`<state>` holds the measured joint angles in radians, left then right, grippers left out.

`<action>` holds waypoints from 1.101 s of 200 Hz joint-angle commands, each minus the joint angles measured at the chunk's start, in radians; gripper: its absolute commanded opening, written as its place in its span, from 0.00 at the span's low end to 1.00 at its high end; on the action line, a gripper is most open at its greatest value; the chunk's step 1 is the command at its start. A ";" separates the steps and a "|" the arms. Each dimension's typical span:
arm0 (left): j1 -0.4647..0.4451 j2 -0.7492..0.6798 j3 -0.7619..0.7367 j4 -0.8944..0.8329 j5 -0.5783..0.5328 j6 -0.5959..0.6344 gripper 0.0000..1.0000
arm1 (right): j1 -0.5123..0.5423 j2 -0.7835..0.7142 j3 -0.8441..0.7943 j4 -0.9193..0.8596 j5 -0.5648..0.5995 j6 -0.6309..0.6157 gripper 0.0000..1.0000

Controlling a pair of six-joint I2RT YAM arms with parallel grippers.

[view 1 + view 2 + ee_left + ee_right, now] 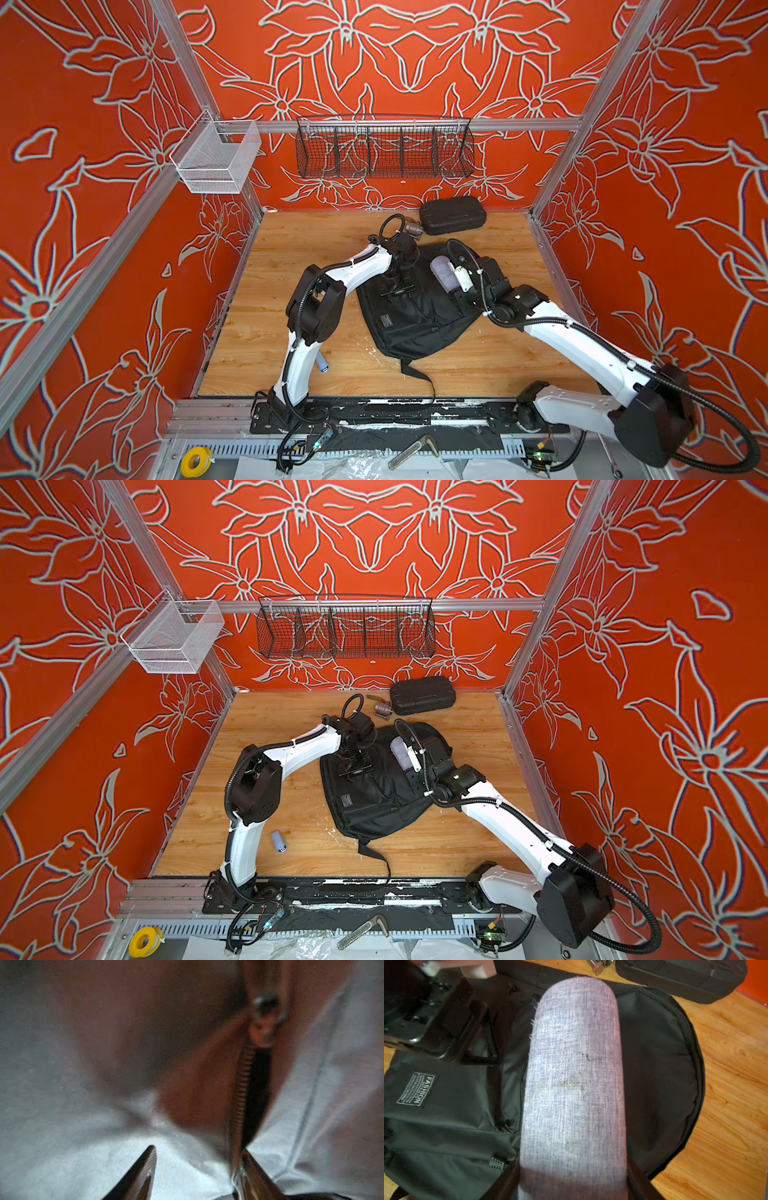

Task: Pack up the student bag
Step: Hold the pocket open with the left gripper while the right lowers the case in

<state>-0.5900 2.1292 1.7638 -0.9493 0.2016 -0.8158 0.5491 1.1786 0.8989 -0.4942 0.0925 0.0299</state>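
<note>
The student bag, a soft black backpack with a label patch, lies flat mid-table. My left gripper points down onto its front. In the left wrist view, that gripper is open over bag fabric, with one fingertip beside a partly open zip and the slider further along. My right gripper is shut on a lilac woven oblong case, held over the bag's rounded top.
A black hard-shell case and a small metal part lie at the back. A small blue cylinder lies by the left arm. A bag strap trails toward the front edge. A black wire basket and a white mesh basket hang above.
</note>
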 commanded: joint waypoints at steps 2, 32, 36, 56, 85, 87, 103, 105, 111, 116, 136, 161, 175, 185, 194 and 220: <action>-0.004 0.048 0.058 -0.044 -0.039 -0.023 0.62 | -0.006 0.009 0.008 0.041 -0.041 -0.007 0.22; -0.005 0.023 0.038 -0.066 -0.119 -0.039 0.59 | -0.007 0.012 0.006 0.047 -0.048 -0.005 0.22; -0.005 0.018 0.032 -0.067 -0.126 -0.039 0.59 | -0.007 0.012 0.005 0.048 -0.048 -0.005 0.22; -0.004 0.008 0.016 -0.080 -0.148 -0.036 0.59 | -0.007 0.014 0.000 0.053 -0.051 -0.006 0.22; -0.004 0.019 0.001 -0.063 -0.125 -0.037 0.59 | -0.007 0.028 0.006 0.059 -0.059 -0.006 0.22; -0.004 0.022 0.002 -0.061 -0.125 -0.037 0.59 | -0.006 0.029 0.006 0.060 -0.062 -0.007 0.22; -0.004 0.055 0.019 -0.066 -0.121 -0.034 0.59 | -0.006 0.031 0.008 0.066 -0.082 -0.012 0.22; -0.004 0.060 0.022 -0.067 -0.123 -0.034 0.59 | -0.007 0.032 0.008 0.068 -0.084 -0.012 0.22; -0.004 0.073 0.030 -0.074 -0.127 -0.034 0.59 | -0.007 0.030 0.007 0.072 -0.091 -0.015 0.22; -0.004 0.084 0.038 -0.080 -0.132 -0.033 0.59 | -0.007 0.030 0.005 0.074 -0.094 -0.017 0.22; -0.004 0.112 0.060 -0.081 -0.142 -0.032 0.59 | -0.006 0.025 -0.004 0.079 -0.121 -0.031 0.22; -0.004 0.133 0.090 -0.093 -0.139 -0.029 0.30 | -0.007 0.020 -0.015 0.070 -0.137 -0.037 0.22; -0.003 0.130 0.108 -0.115 -0.141 -0.020 0.12 | -0.006 0.013 -0.023 0.058 -0.147 -0.046 0.22; -0.004 0.115 0.114 -0.132 -0.140 -0.008 0.03 | -0.006 0.004 -0.032 0.048 -0.152 -0.061 0.22; -0.003 0.093 0.114 -0.140 -0.140 0.004 0.00 | -0.006 -0.006 -0.041 0.042 -0.164 -0.086 0.22; -0.002 0.016 0.086 -0.142 -0.129 0.043 0.00 | -0.007 -0.015 -0.057 0.015 -0.164 -0.124 0.21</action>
<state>-0.5957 2.2299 1.8668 -1.0210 0.0940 -0.8097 0.5491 1.1923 0.8562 -0.4568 -0.0467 -0.0399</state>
